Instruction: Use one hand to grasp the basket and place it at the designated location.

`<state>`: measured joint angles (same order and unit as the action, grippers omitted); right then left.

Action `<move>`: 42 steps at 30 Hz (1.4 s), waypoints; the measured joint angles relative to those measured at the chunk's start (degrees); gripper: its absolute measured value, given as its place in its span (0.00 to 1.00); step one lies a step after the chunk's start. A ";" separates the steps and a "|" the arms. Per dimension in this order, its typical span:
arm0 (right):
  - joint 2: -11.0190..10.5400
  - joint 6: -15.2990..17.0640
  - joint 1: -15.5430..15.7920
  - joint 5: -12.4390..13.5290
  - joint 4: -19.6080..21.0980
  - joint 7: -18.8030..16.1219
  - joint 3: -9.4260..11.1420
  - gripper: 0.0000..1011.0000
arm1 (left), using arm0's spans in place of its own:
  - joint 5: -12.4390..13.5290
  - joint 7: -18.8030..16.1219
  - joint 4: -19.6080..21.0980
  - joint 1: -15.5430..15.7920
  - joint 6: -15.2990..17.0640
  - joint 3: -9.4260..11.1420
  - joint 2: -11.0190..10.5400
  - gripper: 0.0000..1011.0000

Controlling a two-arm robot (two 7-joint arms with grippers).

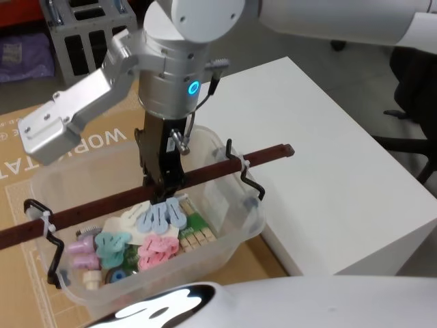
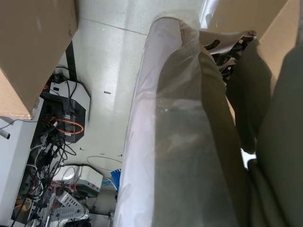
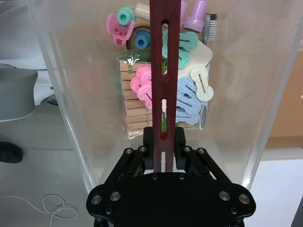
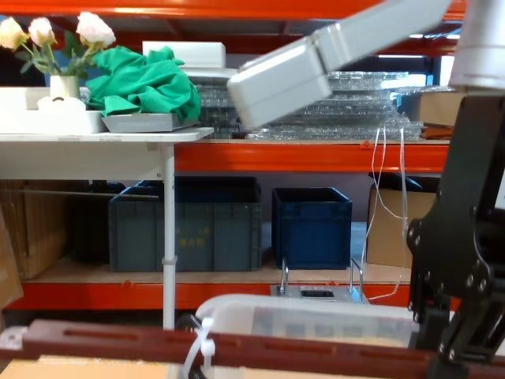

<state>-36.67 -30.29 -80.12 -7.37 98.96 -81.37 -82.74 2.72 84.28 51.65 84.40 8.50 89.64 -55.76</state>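
right gripper closed on handle bar at mid-span | bar's long axis crosses the jaws | basket directly beneath | white table to its right

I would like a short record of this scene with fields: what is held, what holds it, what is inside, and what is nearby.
Held object: translucent whitish plastic basket
Grasp point: middle of its dark red slotted handle bar
Holder: black right gripper, fingers shut on the bar from both sides
Contents: pastel plastic clips; wooden clothespins
Under the basket: brown cardboard sheet
On the robot's right: white rectangular table
Lifted or resting: cannot tell
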 joint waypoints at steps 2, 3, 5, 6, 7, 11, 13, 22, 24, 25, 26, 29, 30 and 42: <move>0.18 0.26 -0.02 -0.21 0.05 0.10 -0.53 0.23 | 0.00 0.00 0.00 0.00 0.00 0.00 0.00 0.00; 0.27 0.34 -0.02 -0.31 0.04 0.13 -0.72 0.23 | 0.00 0.00 0.00 0.00 0.00 0.00 0.00 0.00; 0.67 0.67 -0.04 -0.81 -0.23 0.23 -1.33 0.23 | 0.00 0.00 0.00 0.00 0.00 0.00 0.00 0.00; 0.78 0.74 -0.05 -0.94 -0.36 0.26 -1.48 0.23 | 0.00 0.00 0.00 0.00 0.00 0.00 0.00 0.00; 0.94 0.83 -0.08 -1.10 -0.58 0.29 -1.69 0.23 | 0.00 0.00 0.00 0.00 0.00 0.00 0.00 0.00; 1.48 1.07 -0.20 -1.34 -1.54 0.38 -2.44 0.23 | 0.00 0.00 0.00 0.00 0.00 0.00 0.00 0.00; 1.77 1.16 -0.31 -1.35 -2.01 0.50 -2.84 0.23 | 0.00 0.00 0.00 0.00 0.00 0.00 0.00 0.00; 2.22 1.20 -0.87 -0.56 -3.04 0.94 -4.02 0.23 | 0.00 0.00 0.00 0.00 0.00 0.00 0.00 0.00; 2.24 1.20 -0.93 -0.49 -3.06 1.01 -4.19 0.23 | 0.00 0.00 0.00 0.00 0.00 0.00 0.00 0.00; 2.25 1.18 -1.00 -0.45 -3.05 1.06 -4.37 0.23 | 0.00 0.00 0.00 0.00 0.00 0.00 0.00 0.00; 2.26 1.17 -1.02 -0.45 -3.05 1.07 -4.47 0.23 | 0.00 0.00 0.00 0.00 0.00 0.00 0.00 0.00; 2.31 1.16 -1.05 -0.51 -3.02 1.14 -4.85 0.23 | 0.00 0.00 0.00 0.00 0.00 0.00 0.00 0.00; 2.32 1.16 -1.06 -0.53 -3.02 1.16 -4.94 0.23 | 0.00 0.00 0.00 0.00 0.00 0.00 0.00 0.00; 2.46 1.32 -1.22 -1.23 -2.93 1.59 -5.69 0.23 | 0.00 0.00 0.00 0.00 0.00 0.00 0.00 0.00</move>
<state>-34.21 -28.97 -81.34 -8.60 96.03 -79.79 -88.43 2.71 84.28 51.65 84.40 8.50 89.64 -55.76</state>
